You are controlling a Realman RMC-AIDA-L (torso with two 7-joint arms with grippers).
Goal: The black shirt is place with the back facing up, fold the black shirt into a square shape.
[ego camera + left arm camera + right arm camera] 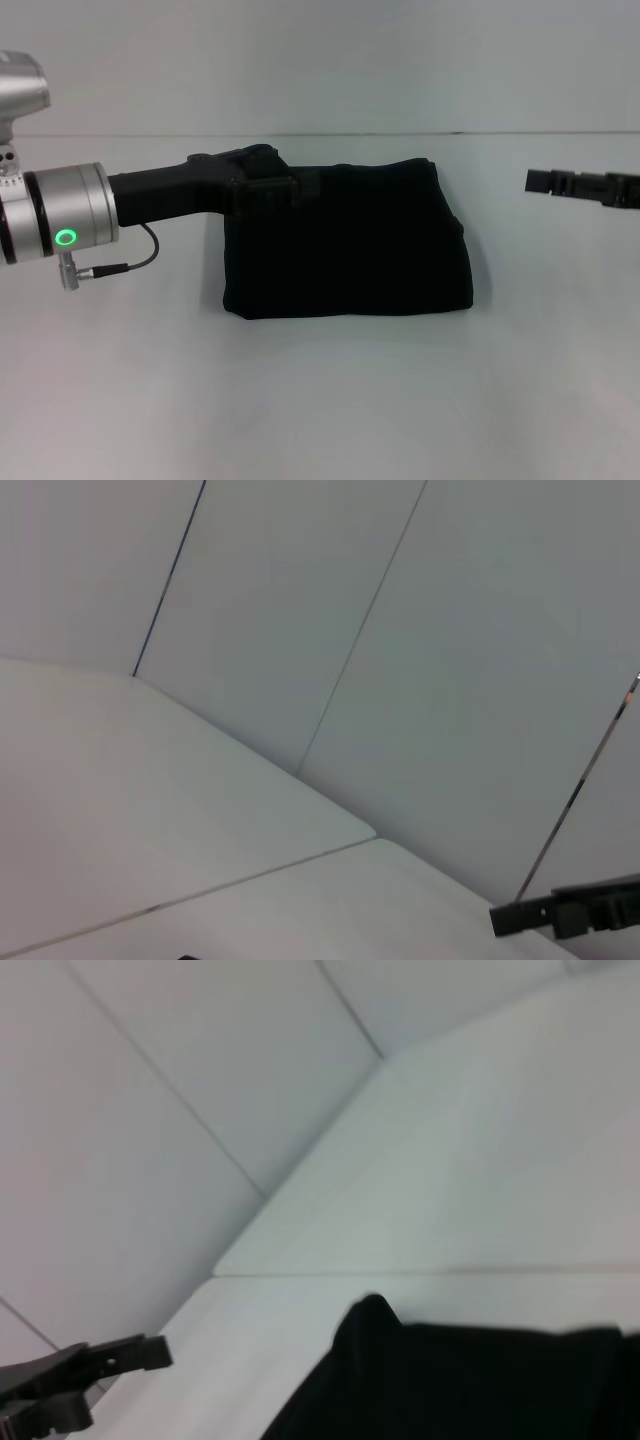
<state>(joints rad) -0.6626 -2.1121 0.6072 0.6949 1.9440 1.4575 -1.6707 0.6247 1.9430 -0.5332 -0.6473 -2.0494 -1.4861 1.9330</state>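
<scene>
at mid bench the shirt (350, 240) lies folded near-square, soft and limp, best pinched at an edge; left end effector (262, 180) over its far-left corner, right end effector (545, 182) well apart, grips unclear.

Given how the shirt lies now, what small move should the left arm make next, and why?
Probably draw the left gripper back off the plain matte-black fabric T-shirt. The shirt already lies as a compact near-square on the white table, and the right gripper hangs off to the side, clear of it.
</scene>
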